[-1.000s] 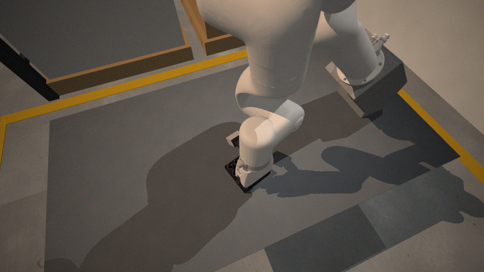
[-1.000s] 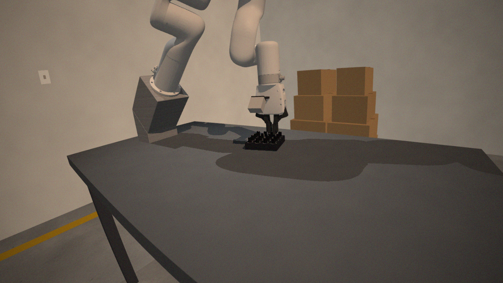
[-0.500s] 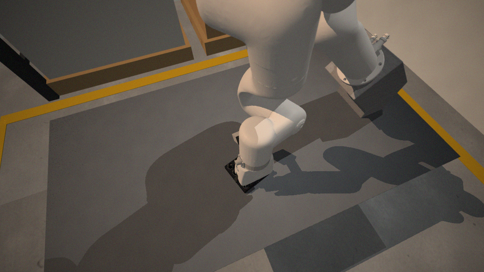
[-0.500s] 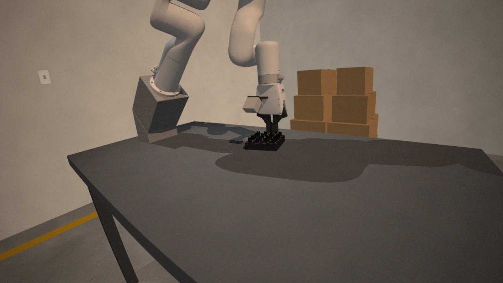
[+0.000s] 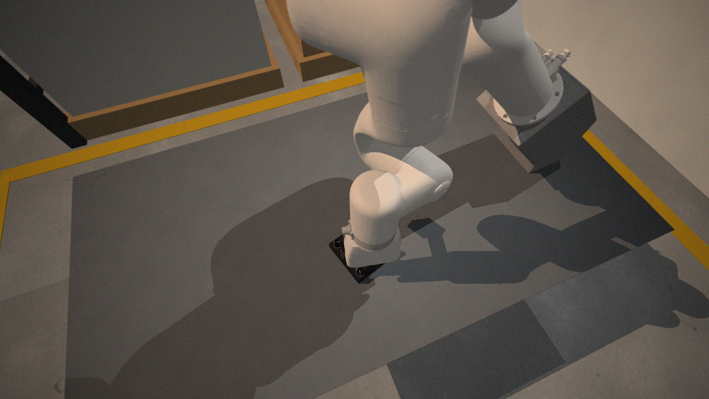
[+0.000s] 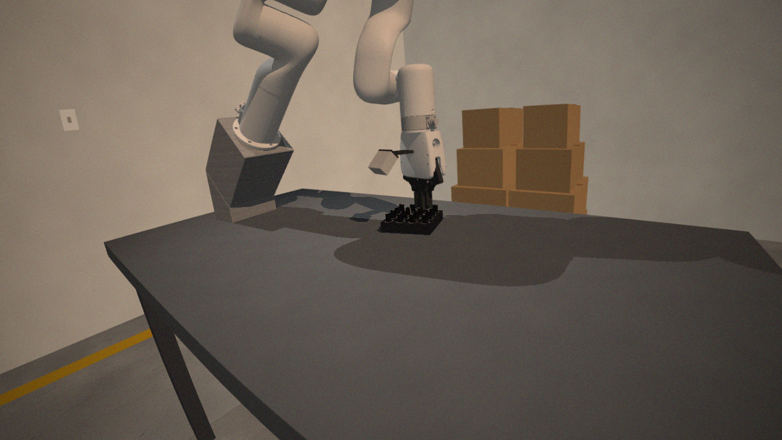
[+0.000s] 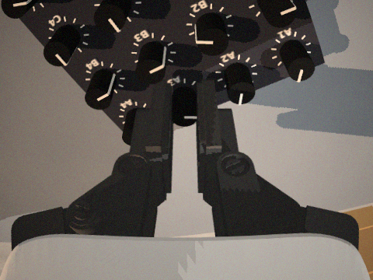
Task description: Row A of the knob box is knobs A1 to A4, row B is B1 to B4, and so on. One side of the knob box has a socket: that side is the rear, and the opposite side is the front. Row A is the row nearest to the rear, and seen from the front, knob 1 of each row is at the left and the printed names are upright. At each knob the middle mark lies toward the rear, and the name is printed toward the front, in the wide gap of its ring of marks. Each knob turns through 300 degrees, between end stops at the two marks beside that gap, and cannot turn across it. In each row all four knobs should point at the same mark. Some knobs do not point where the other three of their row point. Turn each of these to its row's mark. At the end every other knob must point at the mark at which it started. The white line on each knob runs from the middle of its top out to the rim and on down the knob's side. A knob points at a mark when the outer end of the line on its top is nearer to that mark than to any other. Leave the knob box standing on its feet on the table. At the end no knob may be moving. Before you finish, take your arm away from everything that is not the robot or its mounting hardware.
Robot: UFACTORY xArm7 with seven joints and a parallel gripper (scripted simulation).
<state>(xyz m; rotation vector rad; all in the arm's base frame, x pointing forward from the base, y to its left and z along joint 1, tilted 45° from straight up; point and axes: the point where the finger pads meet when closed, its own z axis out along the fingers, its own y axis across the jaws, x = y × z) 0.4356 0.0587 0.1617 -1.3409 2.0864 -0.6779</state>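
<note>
The gripper's fingers (image 6: 422, 203) stand narrow, closed on knob A3 (image 7: 184, 103), one on either side of it. In the wrist view, A3's white line points to 3 o'clock. At 2 o'clock from it are knob A2 (image 7: 239, 83) and, farther out, knob A1 (image 7: 297, 60), both with lines near 6 o'clock. Knob A4 (image 7: 127, 132), toward 8 o'clock, is partly behind a finger, its line hidden.

Beyond them, knob B3 (image 7: 151, 62) and knob B4 (image 7: 101, 89) point toward 2 o'clock; knob B2 (image 7: 211, 33) points to 9. Knob C4 (image 7: 62, 44), at 10 o'clock from A3, points toward 5. The printed names A1, A2, A3, A4, B2, B3, B4 and C4 can be read, upside down here.

All these knobs stand on the black knob box (image 5: 348, 267) (image 6: 407, 225) (image 7: 315, 43), which sits on the dark grey table (image 5: 148, 223) (image 6: 382, 339), beneath the white arm (image 5: 411, 59) (image 6: 415, 90). In the exterior view, the arm's angular mount (image 6: 259, 178) stands toward 10 o'clock from the box, and stacked brown cartons (image 6: 481, 167) rise toward 2 o'clock, past the table. Their visible faces carry no legible writing.

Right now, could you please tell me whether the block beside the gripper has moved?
Yes; in the exterior view, the block has swung left, away from the stacked boxes.
</note>
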